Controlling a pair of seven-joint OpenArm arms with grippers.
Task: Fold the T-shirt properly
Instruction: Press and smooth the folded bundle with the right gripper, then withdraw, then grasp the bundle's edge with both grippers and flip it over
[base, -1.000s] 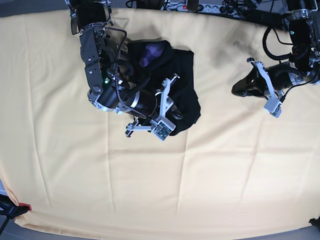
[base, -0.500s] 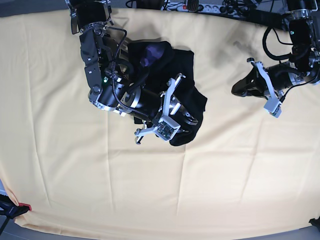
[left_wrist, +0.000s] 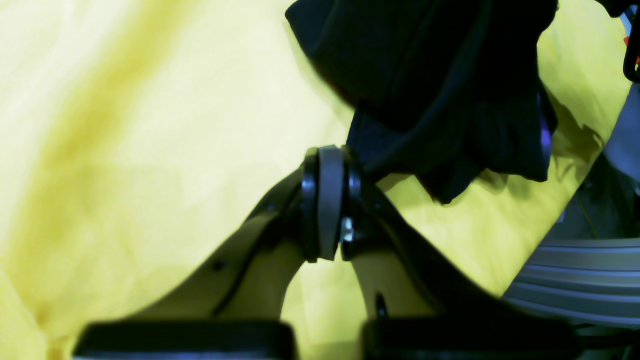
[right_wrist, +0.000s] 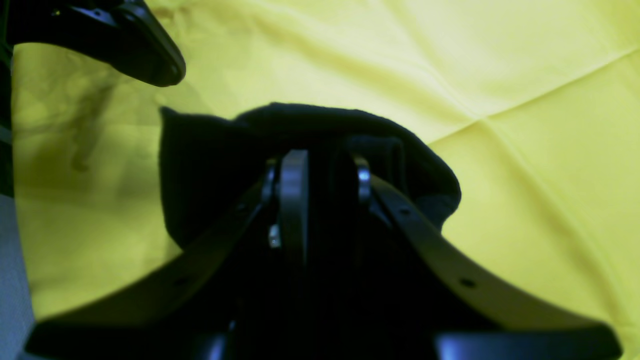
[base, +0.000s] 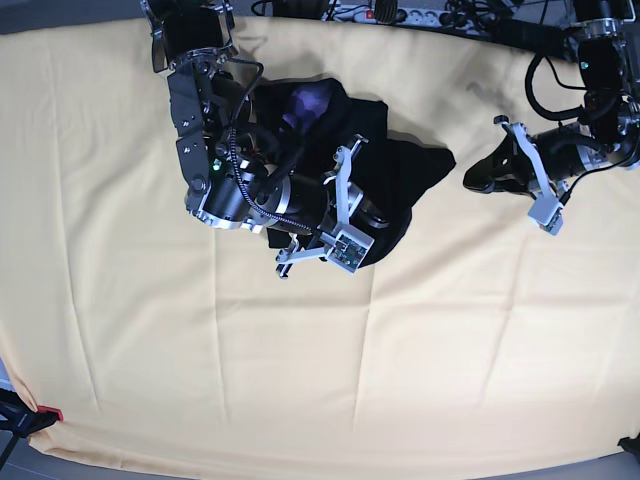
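Base view: T-shirt (base: 385, 165) lies bunched in the upper centre of the frame on the pale yellow cloth (base: 320, 360), a purple patch of print showing near its top edge. Right gripper (right_wrist: 320, 175), left of centre in the base view, has its jaws closed on a fold of the black fabric, which wraps around the fingertips. Left gripper (left_wrist: 327, 165), at the upper right of the base view, is fully closed with pads pressed together, holding nothing; it sits just beside a dark edge of the shirt
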